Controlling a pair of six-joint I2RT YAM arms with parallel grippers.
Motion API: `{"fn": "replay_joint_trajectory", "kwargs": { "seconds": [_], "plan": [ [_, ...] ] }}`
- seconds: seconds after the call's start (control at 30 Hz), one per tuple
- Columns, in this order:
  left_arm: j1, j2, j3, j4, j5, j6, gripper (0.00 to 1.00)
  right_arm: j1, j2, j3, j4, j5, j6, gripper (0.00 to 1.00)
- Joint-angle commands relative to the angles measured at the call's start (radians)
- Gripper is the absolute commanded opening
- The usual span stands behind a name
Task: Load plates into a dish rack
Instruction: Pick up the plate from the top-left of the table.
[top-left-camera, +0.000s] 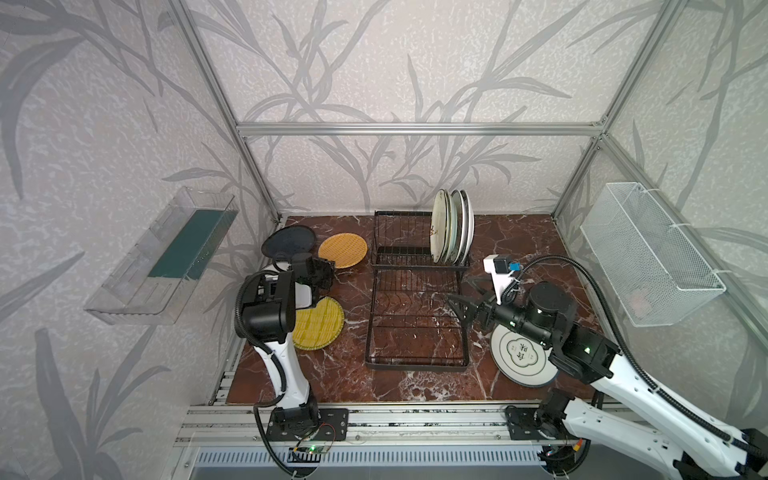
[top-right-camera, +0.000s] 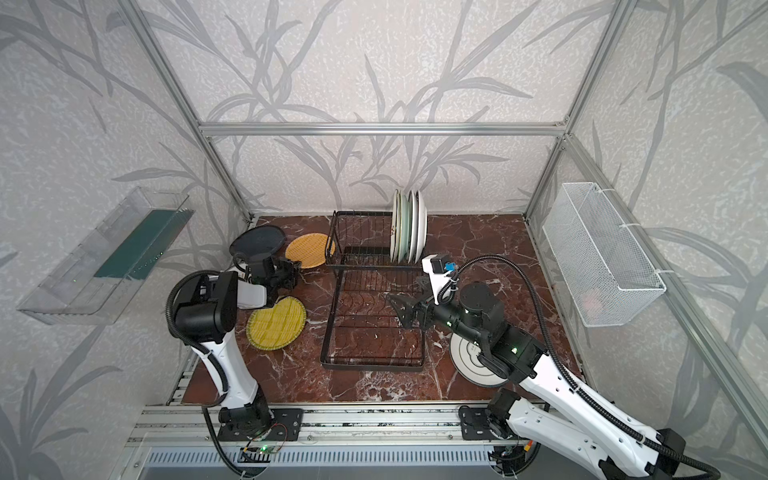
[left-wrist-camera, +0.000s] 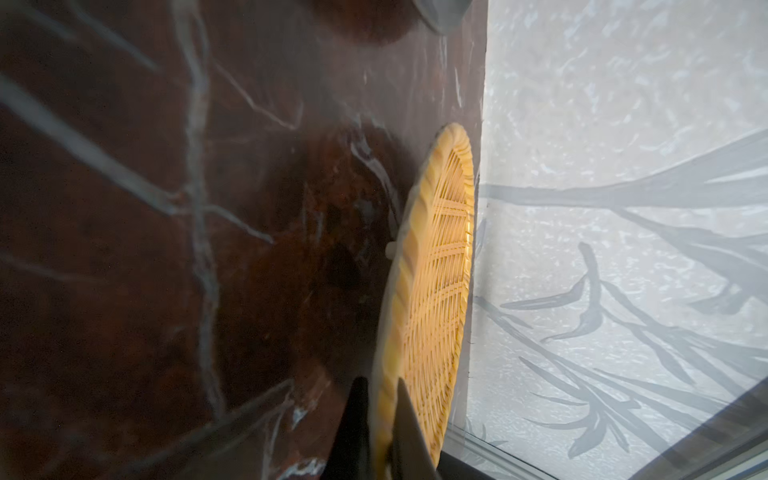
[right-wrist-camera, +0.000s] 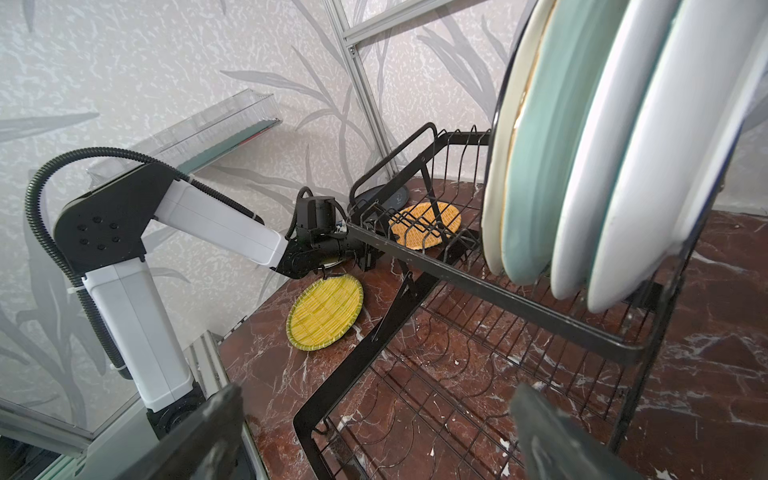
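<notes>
Orange woven-look round plate (left-wrist-camera: 432, 291) was clamped at its rim by left gripper (left-wrist-camera: 380, 384) jaws; right gripper (right-wrist-camera: 378, 390) jaws were spread open; slow, level lifting was advised.

Left jaws clamped (seemingly); right spread.

- Both top views look down from high in front, sharing the whole red marble tabletop (top-left-camera: 332, 374).
- The left wrist view sits tight against the orange woven-look round plate (left-wrist-camera: 432, 291).
- The right wrist view closely faces the black wire dish rack (right-wrist-camera: 498, 291).
</notes>
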Motion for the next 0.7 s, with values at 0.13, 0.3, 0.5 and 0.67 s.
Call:
{"fn": "replay_joint_trajectory", "kwargs": {
  "seconds": [0.13,0.3,0.5,0.67],
  "plan": [
    [0.016,-0.124,0.024,0.144,0.019,-0.184,0.00,0.006,0.015,0.013,0.026,-0.002,-0.001,0.99],
    [0.013,-0.179,0.095,0.150,0.021,-0.251,0.00,0.006,0.014,0.018,0.022,0.002,-0.008,0.99],
    [0.003,-0.262,0.172,0.137,0.026,-0.293,0.00,0.006,0.013,0.032,0.007,0.007,-0.021,0.99],
    [-0.023,-0.303,0.229,0.150,0.054,-0.327,0.00,0.005,0.022,0.069,-0.016,0.019,-0.027,0.99]
  ]
}}
